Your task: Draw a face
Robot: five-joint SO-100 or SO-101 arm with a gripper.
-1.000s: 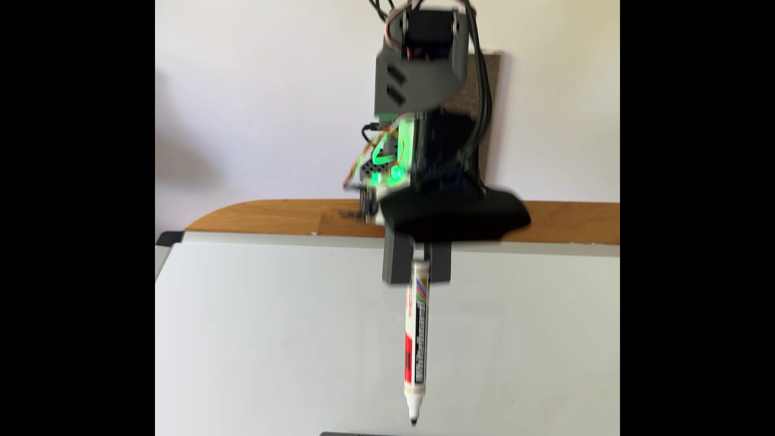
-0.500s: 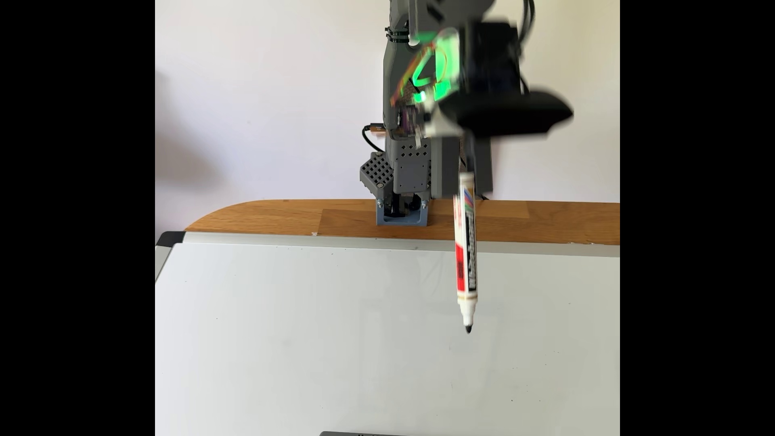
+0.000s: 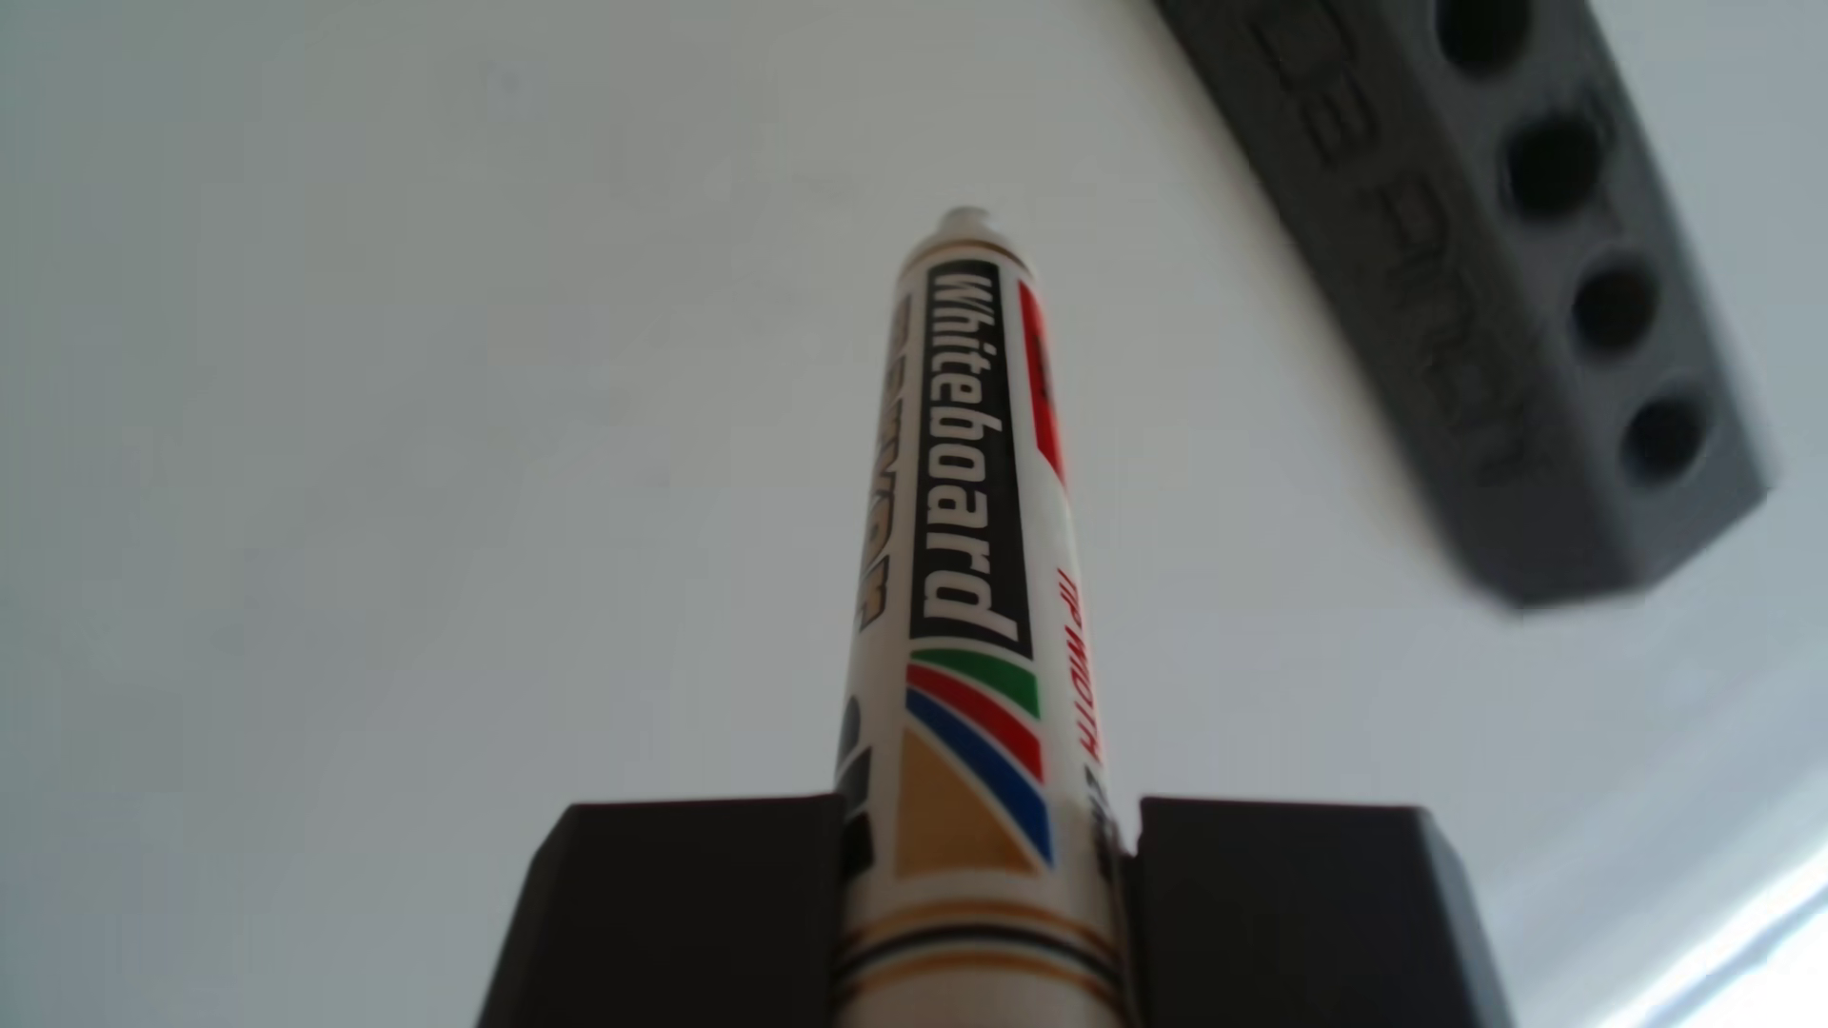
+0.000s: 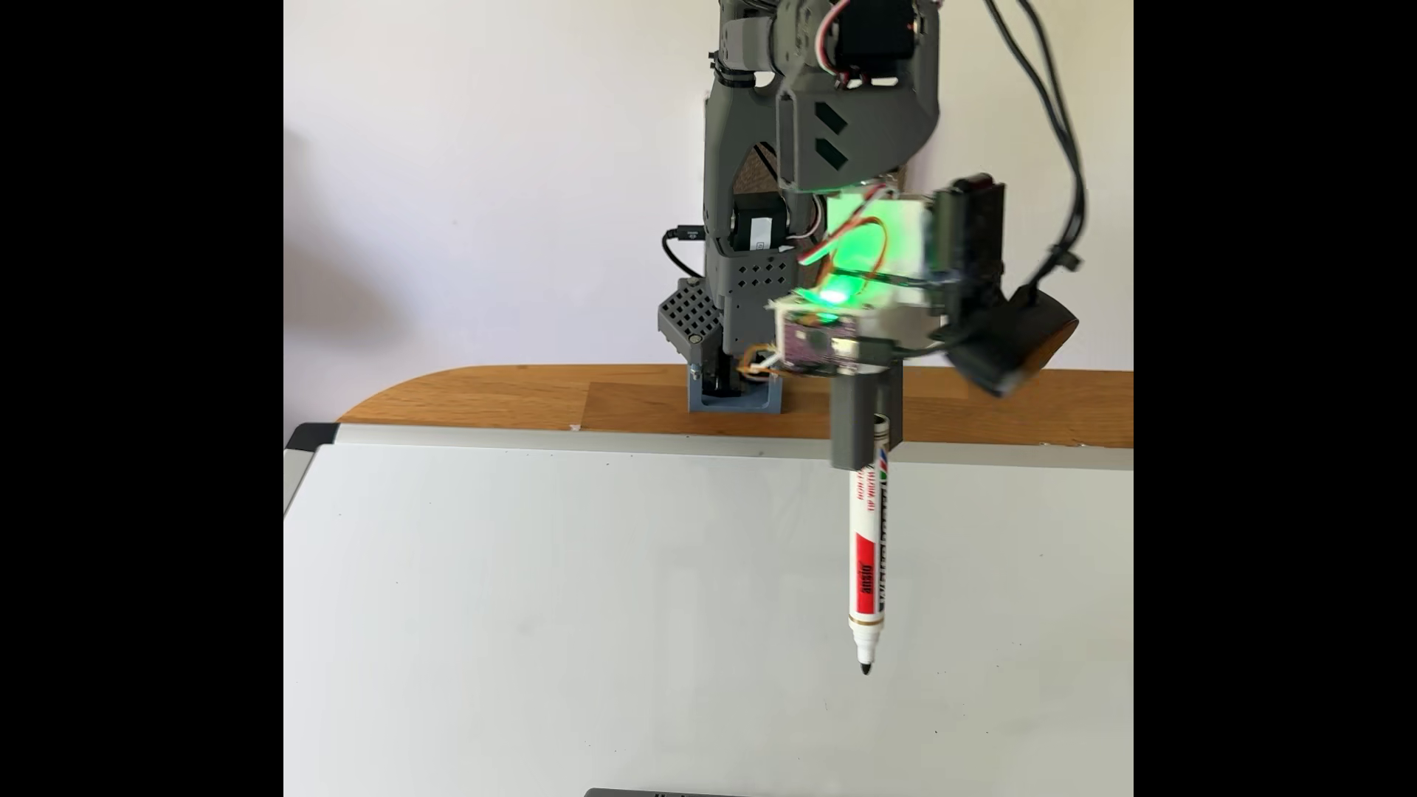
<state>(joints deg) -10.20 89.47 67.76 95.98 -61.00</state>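
Fixed view: pincer (image 4: 866, 437) grips marker (image 4: 866, 567) above whiteboard (image 4: 537, 613).

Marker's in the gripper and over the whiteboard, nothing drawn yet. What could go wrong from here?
1. The gripper clamps only the rear end of the marker; pressing the long free barrel down could tilt or slip it.
2. Whether the tip touches the whiteboard is hard to tell, so strokes might skip or press too hard.
3. The dark grey block lies on the board ahead of the marker in the other view; a long stroke might hit it.

White marker (image 4: 866, 567) (red label), grey block (image 3: 1484, 297)
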